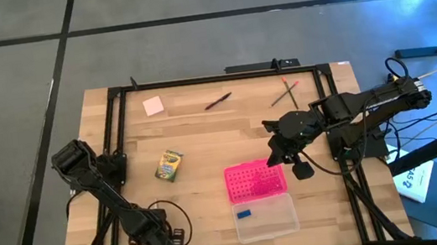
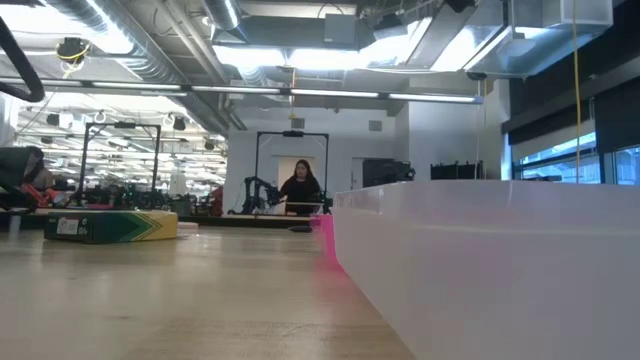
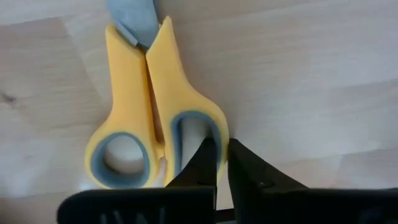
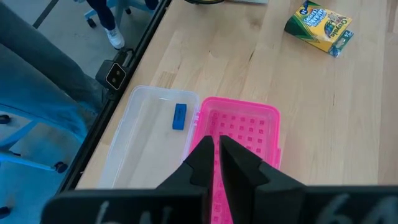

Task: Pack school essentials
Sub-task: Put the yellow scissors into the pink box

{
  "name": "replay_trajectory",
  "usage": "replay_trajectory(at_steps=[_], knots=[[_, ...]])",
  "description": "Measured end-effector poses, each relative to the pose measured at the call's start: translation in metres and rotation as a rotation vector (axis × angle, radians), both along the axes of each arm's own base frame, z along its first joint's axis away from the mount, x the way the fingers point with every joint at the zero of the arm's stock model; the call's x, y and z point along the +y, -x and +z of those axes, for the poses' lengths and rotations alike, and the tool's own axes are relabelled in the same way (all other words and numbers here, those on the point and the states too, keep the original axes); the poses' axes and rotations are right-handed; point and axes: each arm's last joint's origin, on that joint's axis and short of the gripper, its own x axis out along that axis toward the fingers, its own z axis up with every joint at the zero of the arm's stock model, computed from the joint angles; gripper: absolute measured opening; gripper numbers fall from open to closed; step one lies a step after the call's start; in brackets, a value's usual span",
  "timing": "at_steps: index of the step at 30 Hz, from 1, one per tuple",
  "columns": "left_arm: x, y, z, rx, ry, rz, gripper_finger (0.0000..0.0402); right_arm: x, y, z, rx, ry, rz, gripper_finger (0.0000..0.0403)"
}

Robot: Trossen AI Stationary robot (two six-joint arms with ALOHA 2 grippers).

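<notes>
**Left gripper clamps scissors handle as packing gets under way**

From above, the left gripper [image 1: 169, 241] sits low at the near left corner of the surface [image 1: 203, 133], down on the scissors, which its arm hides here. The right gripper [image 1: 287, 157] hangs beside the pink lid [image 1: 254, 179] of the open case [image 1: 265, 218], which already holds the blue eraser [image 1: 244, 214]. The crayon box [image 1: 169, 164], sticky-note pad [image 1: 153, 106], pen [image 1: 218, 101] and pencils [image 1: 285, 91] lie well apart, unpacked.

At table height, the case wall [image 2: 480, 260] fills the foreground; a person [image 2: 300, 187] stands far behind.

The left wrist camera shows fingers [image 3: 202, 165] pressed together through one loop of the yellow scissors [image 3: 140, 118], pinching its rim, likely for a lift.

The right wrist camera shows its fingers [image 4: 202, 158] nearly together, holding nothing, above the lid, which may crowd the drop.
</notes>
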Motion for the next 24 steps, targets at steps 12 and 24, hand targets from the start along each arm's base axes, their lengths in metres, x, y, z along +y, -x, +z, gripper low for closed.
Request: replay_trajectory(at_steps=[12,24], knots=[[-0.002,-0.008,0.020,-0.189,-0.083,-0.275,0.0003,0.000,0.000,0.000,0.000,-0.001,0.000,0.0030],[-0.003,-0.028,0.044,-0.323,-0.062,-0.638,0.0002,0.000,0.000,0.001,-0.006,-0.003,0.000,0.0030]])
